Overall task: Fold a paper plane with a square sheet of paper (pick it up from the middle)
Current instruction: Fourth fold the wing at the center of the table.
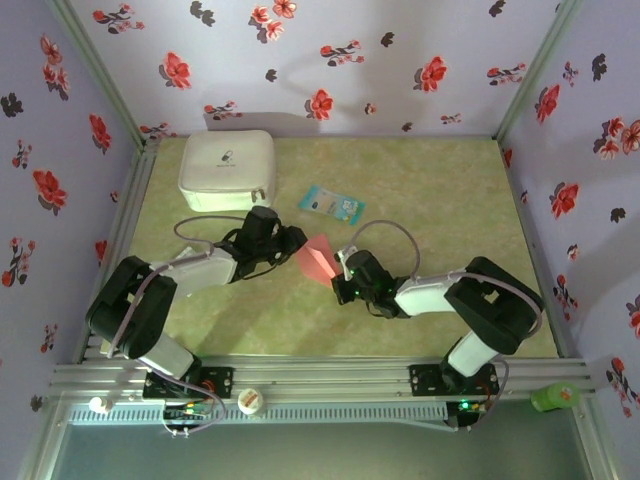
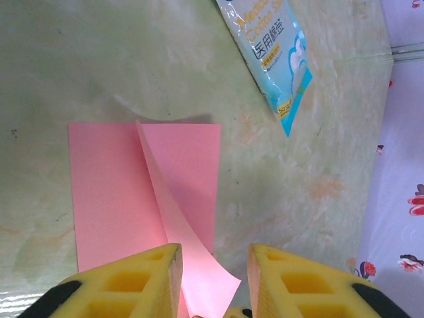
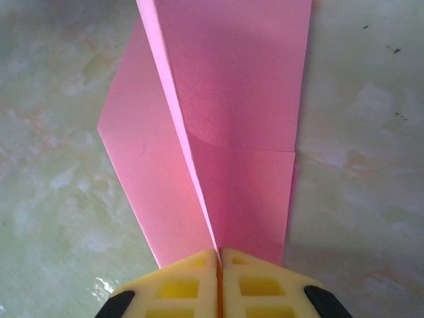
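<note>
1. The sheet of paper [image 1: 318, 257] lies partly folded near the middle of the green marbled table [image 1: 450, 200], between the two grippers.
2. The left gripper [image 1: 296, 240] is at the sheet's 10 to 11 o'clock edge in the top view. The right gripper [image 1: 340, 263] is at about its 4 o'clock.
3. In the left wrist view, the left gripper [image 2: 212, 265] has its yellow fingers [image 2: 149, 278] spread, with a clear gap between them.
4. A loose flap of the sheet [image 2: 112, 192] curls up from a slanted crease. Its free corner stands in that gap, and neither pad is visibly pressing it. The rest of the sheet lies flat toward 12 o'clock.
5. In the right wrist view, the right gripper [image 3: 218, 255] has its yellow fingers [image 3: 185, 278] pressed together. They pinch the sheet [image 3: 232, 99] at the near end of a raised crease.
6. That crease runs from the finger seam toward 12 o'clock. One panel falls away at 10 o'clock and a flatter folded panel lies at 1 o'clock.
7. A light-blue printed packet [image 1: 331, 204] lies flat at the sheet's 12 o'clock, apart from it. In the left wrist view the packet [image 2: 271, 53] is at 1 o'clock.
8. A white zip case [image 1: 226, 168] sits at the sheet's 10 o'clock, near the table's far left corner.
</note>
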Tool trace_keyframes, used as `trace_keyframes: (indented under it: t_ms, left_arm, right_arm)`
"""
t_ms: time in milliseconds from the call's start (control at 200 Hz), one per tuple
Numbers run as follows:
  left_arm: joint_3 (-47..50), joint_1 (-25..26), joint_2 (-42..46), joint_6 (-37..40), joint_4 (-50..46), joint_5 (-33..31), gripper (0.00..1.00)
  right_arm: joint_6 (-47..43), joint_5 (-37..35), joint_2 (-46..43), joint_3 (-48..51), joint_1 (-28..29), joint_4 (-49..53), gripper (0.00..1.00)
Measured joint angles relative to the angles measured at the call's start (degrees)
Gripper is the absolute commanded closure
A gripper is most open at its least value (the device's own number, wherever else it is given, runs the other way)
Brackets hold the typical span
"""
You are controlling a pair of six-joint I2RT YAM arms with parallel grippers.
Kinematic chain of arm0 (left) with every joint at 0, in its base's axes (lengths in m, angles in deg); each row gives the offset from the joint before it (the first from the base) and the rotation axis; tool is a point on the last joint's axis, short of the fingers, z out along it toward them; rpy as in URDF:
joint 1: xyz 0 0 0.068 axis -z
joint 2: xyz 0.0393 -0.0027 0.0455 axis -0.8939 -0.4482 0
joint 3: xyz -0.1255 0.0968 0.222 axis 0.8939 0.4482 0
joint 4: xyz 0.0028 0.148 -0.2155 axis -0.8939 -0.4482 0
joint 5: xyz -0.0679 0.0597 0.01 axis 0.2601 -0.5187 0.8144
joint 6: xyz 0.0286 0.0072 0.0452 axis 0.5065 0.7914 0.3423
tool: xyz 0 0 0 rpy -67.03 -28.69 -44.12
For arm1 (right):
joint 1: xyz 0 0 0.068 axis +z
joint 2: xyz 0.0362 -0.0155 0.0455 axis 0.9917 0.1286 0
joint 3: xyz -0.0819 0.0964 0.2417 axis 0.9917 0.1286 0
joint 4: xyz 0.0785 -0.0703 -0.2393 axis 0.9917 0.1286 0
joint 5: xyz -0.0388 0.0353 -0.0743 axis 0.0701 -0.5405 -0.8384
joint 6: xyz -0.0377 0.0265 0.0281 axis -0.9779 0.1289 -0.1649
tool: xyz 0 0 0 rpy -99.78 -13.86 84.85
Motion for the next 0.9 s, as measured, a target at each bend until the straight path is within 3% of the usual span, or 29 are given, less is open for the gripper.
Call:
trace_keyframes:
  t_ms: [365, 670, 895]
  left_arm:
    - [0.22, 0.00, 0.00, 0.00, 0.04, 0.09, 0.70]
    - [0.52, 0.00, -0.52, 0.04, 1.01, 0.92, 0.84]
    - [0.52, 0.00, -3.30, 0.07, 2.82, 3.19, 0.86]
  right_arm:
    - [5.51, 6.67, 1.36, -0.37, -2.23, -2.01, 0.92]
    - [10.84, 14.34, 2.67, -2.38, -5.90, -1.88, 0.92]
    - [14.19, 19.28, 4.96, -4.28, -7.56, -1.55, 0.91]
